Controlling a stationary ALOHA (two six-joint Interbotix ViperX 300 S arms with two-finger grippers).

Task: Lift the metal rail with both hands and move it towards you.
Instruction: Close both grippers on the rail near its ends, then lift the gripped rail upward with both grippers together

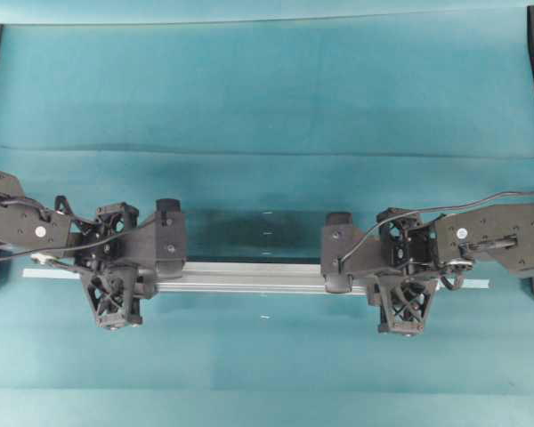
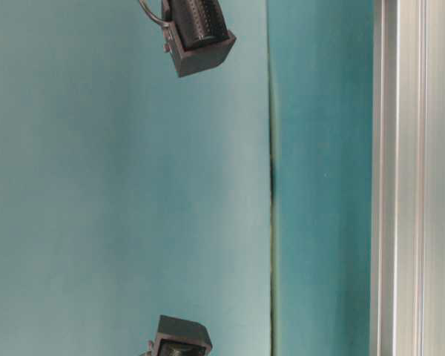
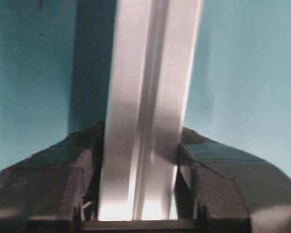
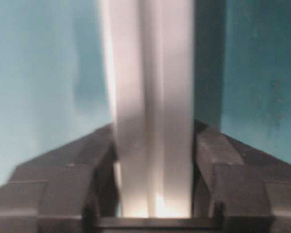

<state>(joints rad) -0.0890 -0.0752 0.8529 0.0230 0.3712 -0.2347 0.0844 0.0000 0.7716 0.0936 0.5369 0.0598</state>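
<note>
Silver metal rail (image 1: 249,277) sits clamped between our left gripper (image 3: 139,194) and right gripper (image 4: 154,194), fingers against its sides; next we lift evenly, then draw it toward us.

The metal rail (image 3: 145,111) runs between the left gripper (image 3: 139,194) fingers (image 3: 53,179); both touch its sides; teal surface (image 3: 242,73) lies beyond.

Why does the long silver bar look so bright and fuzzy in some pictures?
In the left wrist view, light glares white off the long grooved silver metal rail near the black left gripper; a dark shadow lies beside it. In the right wrist view the rail is blurrier, with soft edges, between the black right gripper's fingers. The overhead view is sharp, with a dark shadow behind the rail.
</note>
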